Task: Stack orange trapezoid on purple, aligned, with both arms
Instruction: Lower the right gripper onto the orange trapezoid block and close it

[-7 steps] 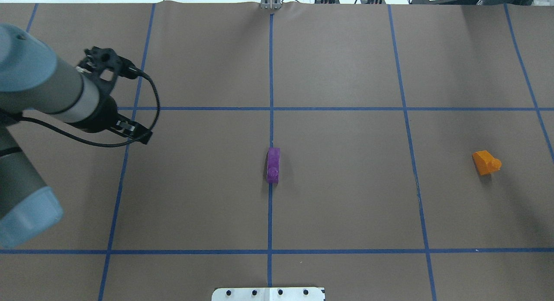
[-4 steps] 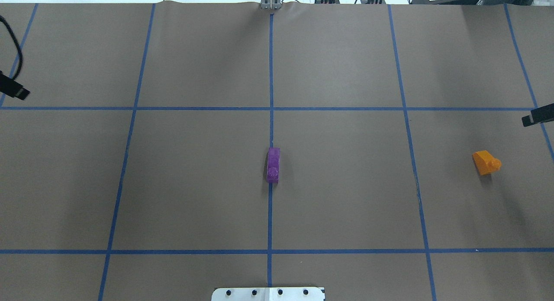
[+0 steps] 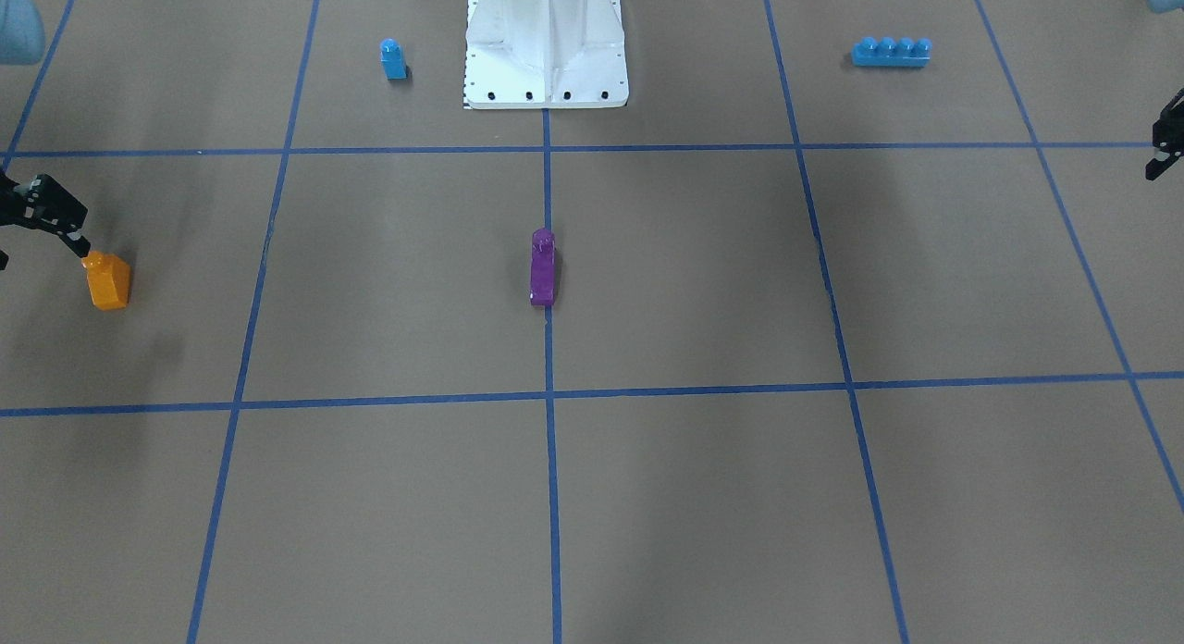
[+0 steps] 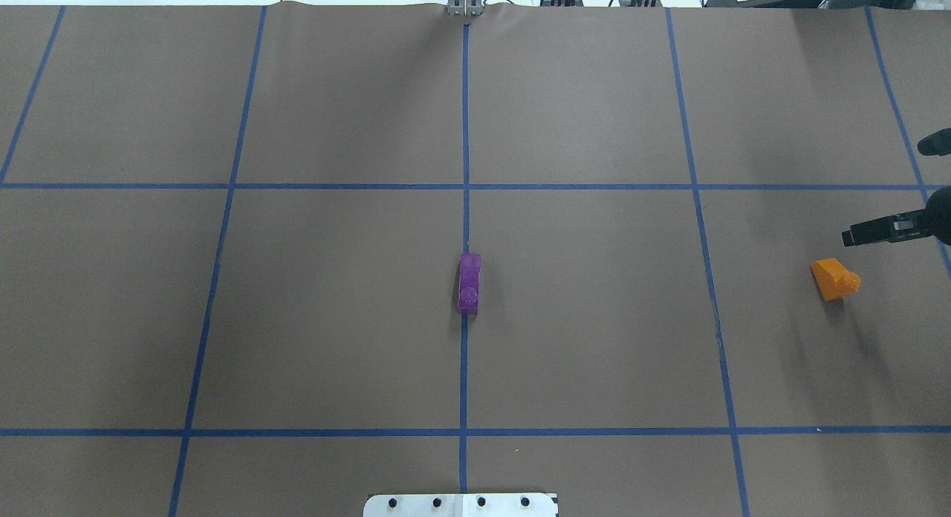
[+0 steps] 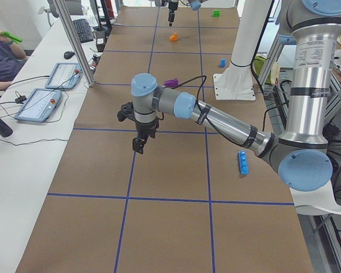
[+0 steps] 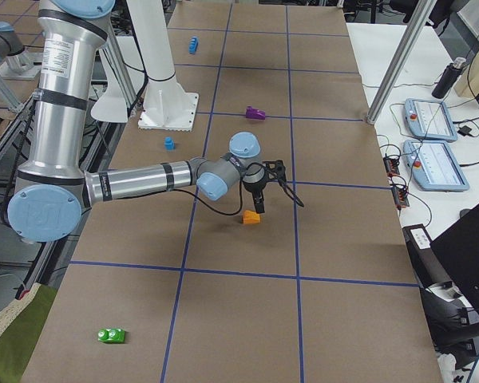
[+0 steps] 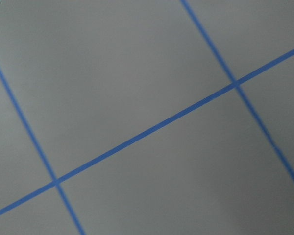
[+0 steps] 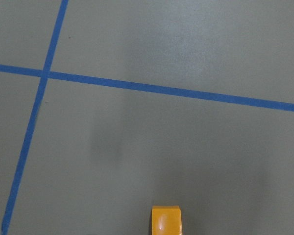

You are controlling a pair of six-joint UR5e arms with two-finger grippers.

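Observation:
The orange trapezoid (image 4: 835, 278) lies at the table's right, stud pointing right; it also shows in the front view (image 3: 107, 280) and at the bottom edge of the right wrist view (image 8: 165, 221). The purple block (image 4: 469, 281) lies on the centre line (image 3: 543, 266). My right gripper (image 3: 39, 244) hovers just beyond the orange trapezoid, jaws apart and empty, and shows at the overhead view's right edge (image 4: 884, 233). My left gripper (image 3: 1161, 158) hangs above bare table at the far left (image 5: 141, 141), jaws apart and empty, out of the overhead view.
The white pedestal base (image 3: 546, 61) stands at the robot's side. A small blue block (image 3: 393, 59) and a long blue block (image 3: 891, 52) lie beside it. A green block (image 6: 112, 335) lies at the near right end. Blue tape lines grid the brown table (image 4: 594, 316).
My left arm has swung out of the overhead view to the left. My right gripper has come in from the right edge toward the orange trapezoid. Both blocks stayed put.

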